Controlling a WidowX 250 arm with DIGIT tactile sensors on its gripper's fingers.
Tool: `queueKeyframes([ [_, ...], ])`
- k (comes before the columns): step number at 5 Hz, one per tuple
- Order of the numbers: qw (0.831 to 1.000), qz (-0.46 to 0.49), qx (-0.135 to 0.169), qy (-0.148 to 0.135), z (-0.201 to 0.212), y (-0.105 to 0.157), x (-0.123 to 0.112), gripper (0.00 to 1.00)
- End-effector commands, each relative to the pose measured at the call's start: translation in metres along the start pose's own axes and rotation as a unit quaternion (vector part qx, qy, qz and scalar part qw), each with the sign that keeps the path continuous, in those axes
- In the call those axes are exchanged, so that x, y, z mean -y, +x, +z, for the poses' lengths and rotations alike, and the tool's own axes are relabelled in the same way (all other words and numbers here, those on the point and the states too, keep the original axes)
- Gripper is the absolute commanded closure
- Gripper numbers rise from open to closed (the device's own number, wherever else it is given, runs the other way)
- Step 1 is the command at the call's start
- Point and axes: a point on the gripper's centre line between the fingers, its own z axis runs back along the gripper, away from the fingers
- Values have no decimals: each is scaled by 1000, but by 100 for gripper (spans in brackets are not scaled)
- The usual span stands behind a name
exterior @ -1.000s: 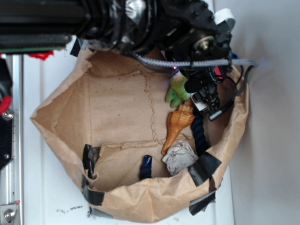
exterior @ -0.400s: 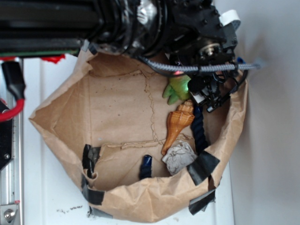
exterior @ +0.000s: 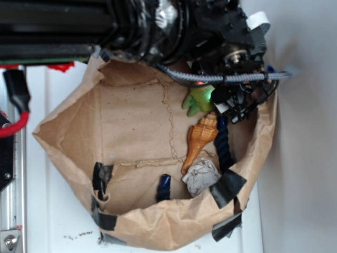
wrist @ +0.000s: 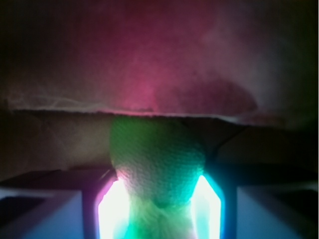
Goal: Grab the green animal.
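The black robot gripper (exterior: 224, 103) is reaching into the far right corner of the crumpled brown paper bag (exterior: 131, 126), because the fuzzy lime-green plush animal (exterior: 199, 101) is lying there, just above the orange-brown spiral seashell (exterior: 199, 139). In the wrist view the animal (wrist: 157, 169) is sitting between the glowing fingers (wrist: 112, 211), seemingly clamped on it.

Claw (wrist: 158, 209) low over bag's far corner, fingers (wrist: 112, 211) clamped both sides.
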Motion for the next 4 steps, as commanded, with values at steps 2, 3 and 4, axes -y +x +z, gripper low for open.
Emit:
queueKeyframes([
  [2, 996, -64, -10, -57, 87, -3, -16, 100],
  [3, 995, -82, 5, -61, 124, -8, -29, 100],
  [4, 991, -115, 10, -74, 145, -18, -32, 100],
])
